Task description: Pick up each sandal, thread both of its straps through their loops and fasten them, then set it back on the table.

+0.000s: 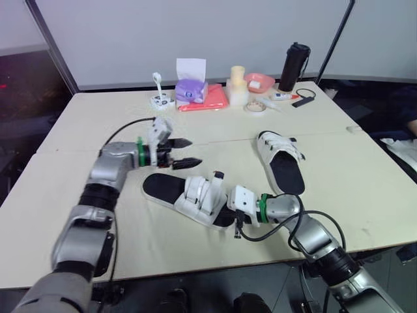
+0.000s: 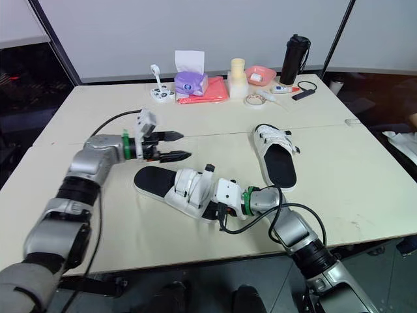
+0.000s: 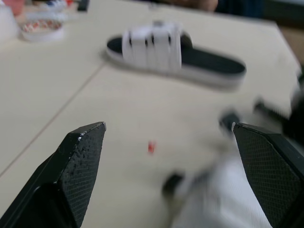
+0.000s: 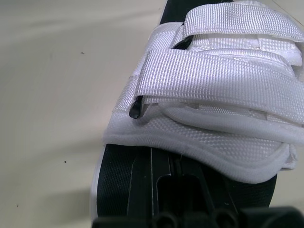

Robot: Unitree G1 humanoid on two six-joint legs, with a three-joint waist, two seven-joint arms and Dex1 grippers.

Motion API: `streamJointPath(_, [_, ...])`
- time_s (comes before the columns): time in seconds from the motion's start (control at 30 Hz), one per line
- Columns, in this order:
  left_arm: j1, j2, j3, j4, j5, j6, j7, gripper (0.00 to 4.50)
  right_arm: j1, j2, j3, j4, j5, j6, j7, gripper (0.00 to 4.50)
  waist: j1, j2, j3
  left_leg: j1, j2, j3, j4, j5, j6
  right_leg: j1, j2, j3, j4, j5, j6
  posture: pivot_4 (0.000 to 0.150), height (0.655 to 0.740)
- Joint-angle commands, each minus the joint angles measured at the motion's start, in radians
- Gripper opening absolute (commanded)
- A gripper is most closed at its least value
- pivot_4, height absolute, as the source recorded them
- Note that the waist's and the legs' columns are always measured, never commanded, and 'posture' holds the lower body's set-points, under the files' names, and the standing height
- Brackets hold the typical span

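The near sandal, white straps over a black footbed, lies on the table. One strap end with a black tip stands upright. My right gripper is at its toe end. In the right wrist view its fingers lie close together on the footbed, reaching under the white upper. My left gripper hovers open just beyond the sandal's heel, holding nothing. The far sandal lies flat to the right with its straps across it, also seen as the far sandal.
Along the table's back edge stand a purple tissue box, a red tray, a pale stacked cup, a pink bowl, a tape roll and a black bottle. A black cable loops beside my right arm.
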Motion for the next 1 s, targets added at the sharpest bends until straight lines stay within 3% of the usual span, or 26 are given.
streamJointPath(0.03, [0.036, 0.046, 0.022, -0.009, 0.010, -0.122, -0.081, 4.45, 0.025, -0.023, 0.023, 0.043, -0.047, 0.047, 0.002, 0.00, 0.001, 0.000, 0.000, 0.000, 0.000, 0.000, 0.000, 0.000, 0.000, 0.000, 0.000, 0.000, 0.000, 0.000, 0.000, 0.150, 0.7400])
streamJointPath(0.13, [0.070, 0.068, 0.033, -0.018, 0.011, -0.153, -0.093, 3.62, 0.024, -0.023, 0.025, 0.037, -0.050, 0.047, 0.002, 0.00, 0.002, 0.000, 0.000, 0.000, 0.001, -0.001, 0.000, 0.000, 0.000, 0.000, 0.000, 0.000, 0.000, 0.000, -0.001, 0.150, 0.7400])
streamJointPath(0.37, [0.129, 0.066, 0.010, 0.015, 0.077, -0.397, -0.090, 0.03, 0.018, -0.027, 0.028, 0.036, -0.057, 0.042, 0.003, 0.00, 0.001, 0.000, 0.000, 0.000, 0.001, -0.001, 0.000, 0.000, 0.000, -0.001, 0.000, 0.000, 0.000, 0.000, -0.001, 0.150, 0.7400])
streamJointPath(0.83, [0.205, 0.002, -0.062, 0.031, 0.133, -0.468, -0.103, 0.03, 0.097, -0.132, -0.040, -0.182, -0.010, 0.123, 0.025, 0.00, 0.024, 0.001, 0.001, -0.002, 0.000, 0.000, 0.000, 0.000, 0.000, -0.001, -0.001, 0.000, -0.001, 0.000, 0.000, 0.150, 0.7400])
streamJointPath(1.0, [0.237, -0.017, -0.063, -0.110, 0.056, -0.294, -0.167, 0.03, 0.157, -0.163, -0.089, -0.314, 0.026, 0.198, 0.009, 0.00, 0.022, 0.000, 0.001, -0.003, 0.000, 0.000, 0.000, 0.000, 0.000, -0.002, -0.001, 0.000, -0.001, 0.000, 0.000, 0.150, 0.7400])
